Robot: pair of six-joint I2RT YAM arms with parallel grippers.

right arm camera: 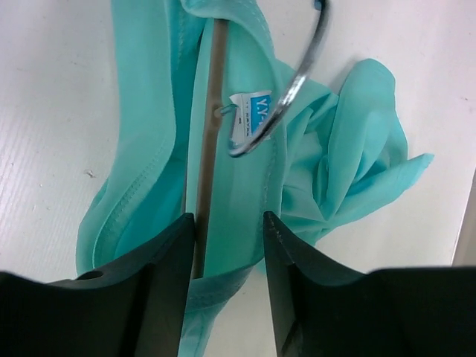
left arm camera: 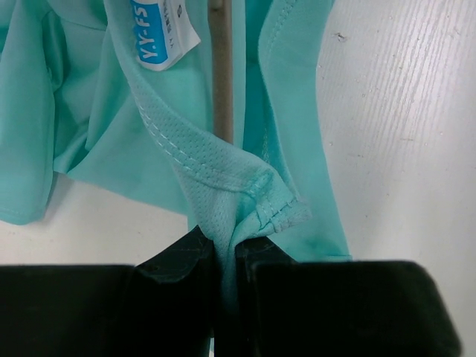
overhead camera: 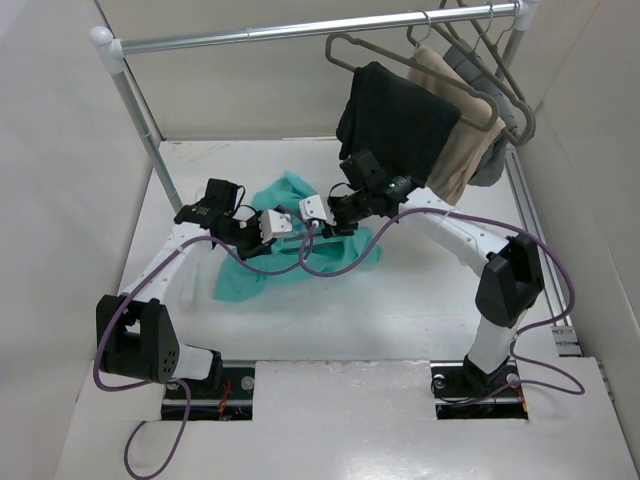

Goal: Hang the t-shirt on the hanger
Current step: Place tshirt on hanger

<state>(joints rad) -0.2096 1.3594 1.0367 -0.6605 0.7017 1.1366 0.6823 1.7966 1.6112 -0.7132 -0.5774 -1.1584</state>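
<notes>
Bench (overhead camera: 400,320): one rail (overhead camera: 300,28) at back carrying three garments, black (overhead camera: 400,120), tan (overhead camera: 465,160), grey (overhead camera: 495,165). One teal t-shirt (overhead camera: 245,280) crumpled mid-bench, one hanger (right arm camera: 212,111) partly inside it. Two pincers: left pincer (left arm camera: 227,249) clamped on collar seam; right pincer (right arm camera: 229,245) jaws apart, astride hanger bar. One white label (left arm camera: 160,33).

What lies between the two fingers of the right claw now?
In the right wrist view, the grey bar of the hanger and a fold of the t-shirt run between the fingers of the open right claw.
</notes>
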